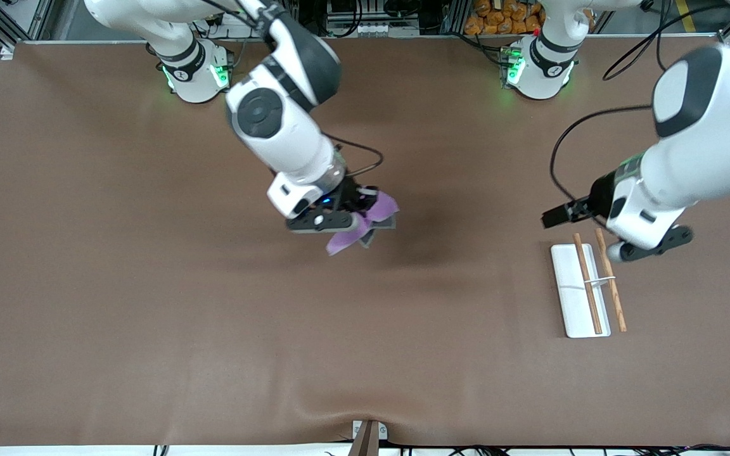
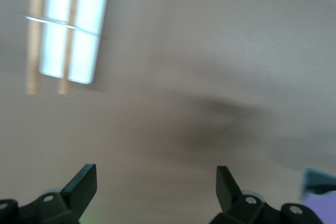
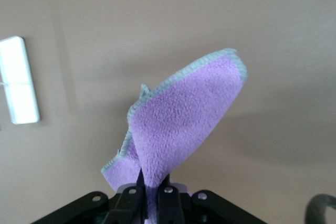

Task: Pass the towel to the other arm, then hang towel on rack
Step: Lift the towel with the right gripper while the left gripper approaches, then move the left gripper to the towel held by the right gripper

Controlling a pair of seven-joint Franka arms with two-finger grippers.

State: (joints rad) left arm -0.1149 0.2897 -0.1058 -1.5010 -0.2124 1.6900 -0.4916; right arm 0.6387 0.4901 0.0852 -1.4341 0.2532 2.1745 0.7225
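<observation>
My right gripper (image 1: 347, 218) is shut on the lilac towel (image 1: 365, 221) and holds it in the air over the middle of the table. In the right wrist view the towel (image 3: 178, 119) stands up from between the closed fingers of the gripper (image 3: 152, 192), folded, with a grey-green edge. The rack (image 1: 575, 297), a white plate with two wooden rods and a thin crossbar, lies toward the left arm's end of the table. My left gripper (image 1: 558, 215) is open and empty, over the table just by the rack's end farther from the camera. The left wrist view shows the gripper (image 2: 156, 174), the rack (image 2: 73, 30) and a corner of the towel (image 2: 320, 208).
The brown table cover (image 1: 149, 304) is bare around both grippers. A small clamp (image 1: 368, 434) sits at the table's front edge. The rack's plate also shows in the right wrist view (image 3: 20, 82).
</observation>
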